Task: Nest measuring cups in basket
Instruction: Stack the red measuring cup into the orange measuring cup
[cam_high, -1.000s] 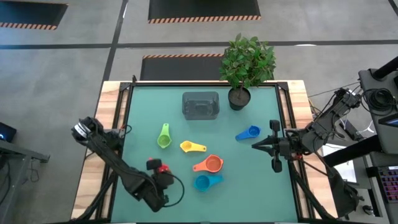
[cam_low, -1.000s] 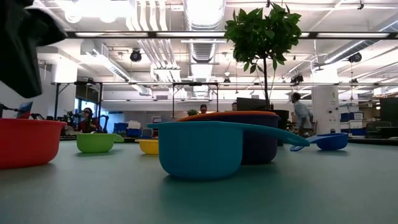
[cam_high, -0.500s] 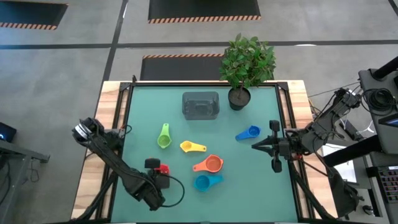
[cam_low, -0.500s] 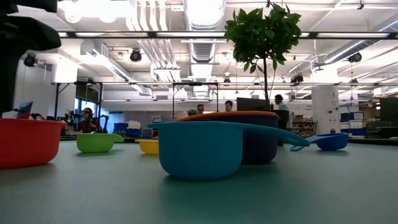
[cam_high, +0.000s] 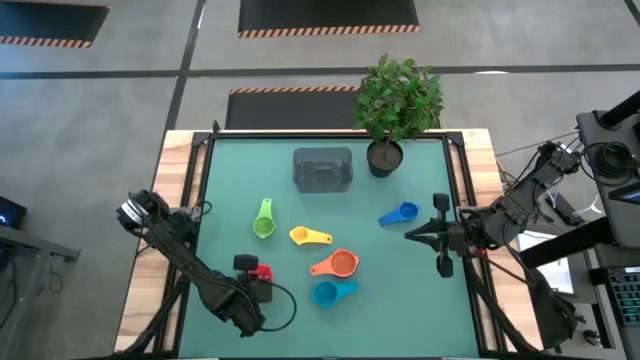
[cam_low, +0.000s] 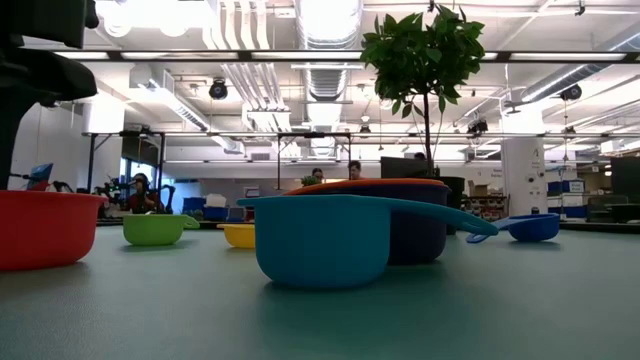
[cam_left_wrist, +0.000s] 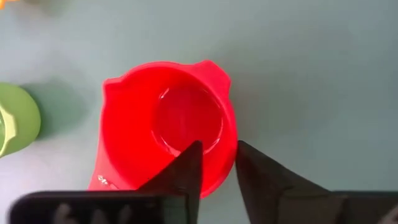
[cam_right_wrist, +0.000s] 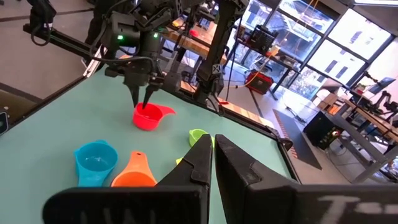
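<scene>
A red measuring cup (cam_left_wrist: 161, 124) stands upright on the green table near its left front. My left gripper (cam_left_wrist: 219, 146) points down over it, open, with one finger inside the bowl and one outside the wall on the side away from the handle. Green (cam_high: 263, 225), yellow (cam_high: 303, 236), orange (cam_high: 340, 264), teal (cam_high: 326, 292) and blue (cam_high: 403, 213) cups stand loose mid-table. In the low view the orange cup sits in a darker cup (cam_low: 420, 235). The grey basket (cam_high: 322, 168) stands at the far middle. My right gripper (cam_high: 408, 234) waits shut and level at the right.
A potted plant (cam_high: 384, 157) stands right of the basket at the far edge. Bare green table lies between the red cup (cam_high: 262, 272) and the basket, apart from the green and yellow cups. People move in the room beyond the table.
My left gripper has sunk a little over the red cup and rolled about its own line. The red cup and the other cups have stayed where they were.
</scene>
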